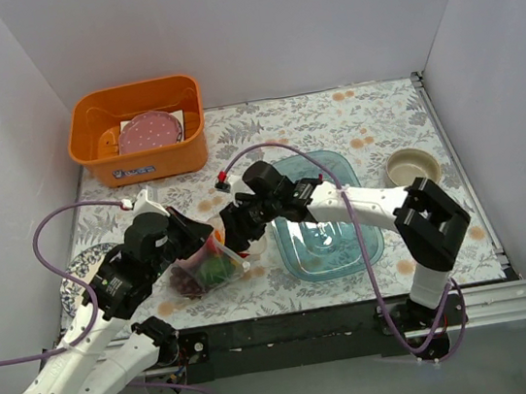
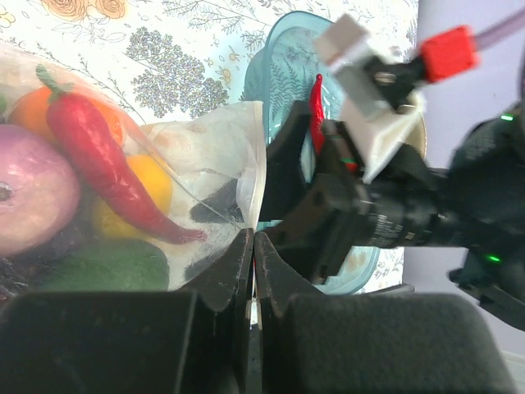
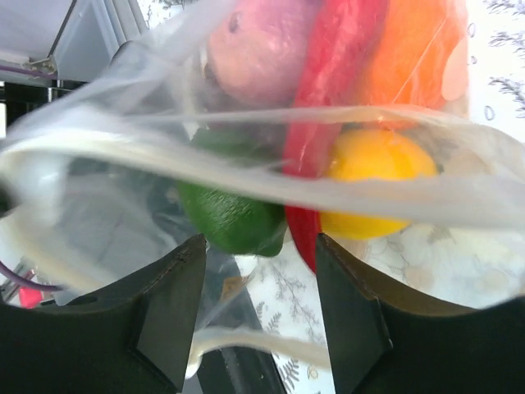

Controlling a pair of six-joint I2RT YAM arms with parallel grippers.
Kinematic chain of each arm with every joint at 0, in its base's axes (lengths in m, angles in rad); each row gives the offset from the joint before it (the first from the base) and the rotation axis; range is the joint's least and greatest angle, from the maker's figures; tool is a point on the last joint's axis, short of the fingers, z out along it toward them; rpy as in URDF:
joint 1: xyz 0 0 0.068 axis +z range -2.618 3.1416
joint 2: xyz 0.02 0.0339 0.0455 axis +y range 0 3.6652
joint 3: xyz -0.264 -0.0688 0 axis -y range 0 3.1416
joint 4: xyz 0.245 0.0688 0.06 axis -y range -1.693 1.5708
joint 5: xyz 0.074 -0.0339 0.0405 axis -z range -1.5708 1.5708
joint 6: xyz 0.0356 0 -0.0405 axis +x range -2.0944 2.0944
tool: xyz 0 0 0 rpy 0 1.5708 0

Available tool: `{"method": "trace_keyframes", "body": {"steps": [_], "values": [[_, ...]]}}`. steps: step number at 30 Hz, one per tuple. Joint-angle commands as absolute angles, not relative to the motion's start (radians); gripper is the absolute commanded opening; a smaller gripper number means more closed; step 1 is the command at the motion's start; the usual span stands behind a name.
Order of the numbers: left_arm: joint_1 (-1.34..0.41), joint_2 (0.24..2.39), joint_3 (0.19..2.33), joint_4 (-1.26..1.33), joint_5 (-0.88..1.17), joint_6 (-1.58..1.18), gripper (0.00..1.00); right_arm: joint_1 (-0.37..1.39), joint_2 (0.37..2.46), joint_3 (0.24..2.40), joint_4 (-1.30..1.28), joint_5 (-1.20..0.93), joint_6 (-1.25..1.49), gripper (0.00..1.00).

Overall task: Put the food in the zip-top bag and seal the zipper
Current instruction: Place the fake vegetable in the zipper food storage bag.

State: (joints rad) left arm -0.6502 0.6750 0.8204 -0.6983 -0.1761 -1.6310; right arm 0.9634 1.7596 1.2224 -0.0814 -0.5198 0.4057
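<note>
Top external: zip-top bag (image 1: 209, 263) lies on the desk (image 1: 369, 113) just left of the blue tray (image 1: 330, 217). It's stuffed with food and sandwiched between left end effector (image 1: 189, 245) and right end effector (image 1: 242, 241). Can't read either jaw state from up here.

Left wrist: left end effector (image 2: 253, 246) is pressed together, pinching the bag's clear edge film. Inside I see red chili (image 2: 102, 160), orange (image 2: 29, 115), lemon (image 2: 148, 185), a purple piece (image 2: 29, 197) and green fruit (image 2: 107, 267). Right end effector's body sits just beside that same edge.

Right wrist: right end effector (image 3: 261, 246) is spread, fingers (image 3: 168, 320) either side of the bag mouth, gripping nothing. Zipper (image 3: 394, 201) crosses the gap. Two plastic layers look apart, so I judge the mouth unsealed. Chili and lemon sit right up against it.

Risks, my call:
- Closing here could clamp the chili tip or lemon instead of the strip, leaving a gap.
- Missing the strip just crumples film.
- Only one corner is pinned, so a sideways press run may drag the soft bag or roll fruit out.
</note>
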Motion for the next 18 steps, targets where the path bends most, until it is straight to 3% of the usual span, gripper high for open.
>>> {"method": "trace_keyframes", "body": {"steps": [1,18], "values": [[-0.652,0.658,0.856,-0.698,-0.198,-1.638,0.02,0.951,1.655,1.232,-0.159,-0.425,0.35,0.64],[-0.653,0.655,0.857,-0.687,-0.193,-1.629,0.02,0.806,1.398,1.086,-0.414,-0.005,0.339,0.67]]}}
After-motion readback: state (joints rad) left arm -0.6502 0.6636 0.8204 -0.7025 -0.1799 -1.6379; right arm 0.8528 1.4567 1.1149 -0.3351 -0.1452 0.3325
